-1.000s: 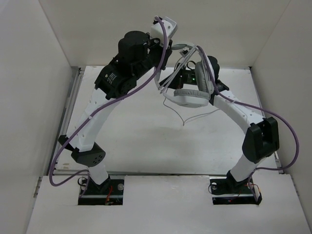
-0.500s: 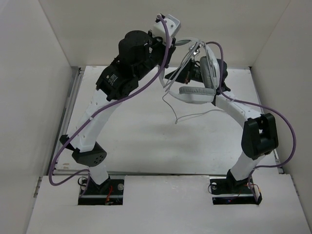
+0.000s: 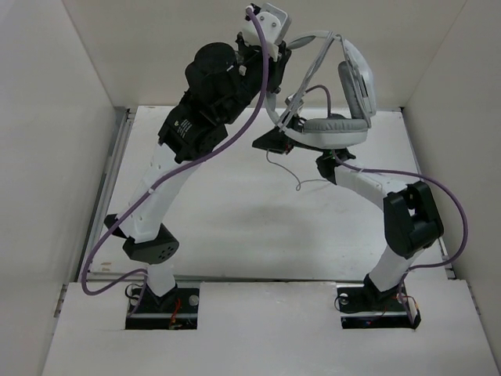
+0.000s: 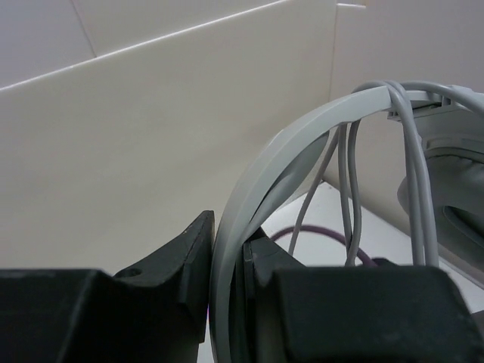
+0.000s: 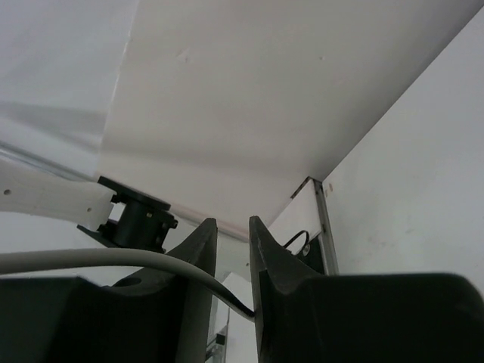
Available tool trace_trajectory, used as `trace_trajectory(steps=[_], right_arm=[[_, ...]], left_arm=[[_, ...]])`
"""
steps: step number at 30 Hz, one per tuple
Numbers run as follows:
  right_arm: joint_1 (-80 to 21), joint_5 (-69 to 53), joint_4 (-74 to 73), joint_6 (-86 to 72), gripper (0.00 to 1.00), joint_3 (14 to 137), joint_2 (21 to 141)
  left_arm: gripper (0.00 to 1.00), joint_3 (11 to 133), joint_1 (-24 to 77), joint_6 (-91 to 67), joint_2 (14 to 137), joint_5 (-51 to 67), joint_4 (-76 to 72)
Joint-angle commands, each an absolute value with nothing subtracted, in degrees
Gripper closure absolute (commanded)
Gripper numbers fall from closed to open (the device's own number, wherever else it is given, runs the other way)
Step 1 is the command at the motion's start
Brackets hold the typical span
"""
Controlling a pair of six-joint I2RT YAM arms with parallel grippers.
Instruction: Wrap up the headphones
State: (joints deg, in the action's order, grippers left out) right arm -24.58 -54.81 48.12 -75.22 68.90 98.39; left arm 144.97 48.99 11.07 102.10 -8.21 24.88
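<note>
- I see a white tabletop (image 3: 235,227) boxed by plain white walls (image 3: 156,47).
- A metal rail (image 3: 112,168) runs along its left edge.
- A white board (image 3: 266,329) lies across my near edge.

bright, even light (soft shadows), wrist views blurred up close.

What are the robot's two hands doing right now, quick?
Left gripper: closed on the headphones, pinching the headband.
Right gripper: partly open, the thin grey cable running between its fingers.
</note>
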Motion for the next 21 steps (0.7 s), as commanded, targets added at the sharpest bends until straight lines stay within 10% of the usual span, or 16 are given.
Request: trace_trajectory(steps=[1, 21], right_arm=[[-26.7, -53.5, 52.6, -77.3, 0.70, 67.2, 97.3], [-43.3, -55.2, 29.0, -55.4, 0.76, 67.6, 93.6]], left_arm=[[1.00, 148.8, 47.9, 10.2, 101.3, -12.7, 13.1], [1.00, 150.0, 27.5, 13.4, 104.0, -22.5, 7.7]])
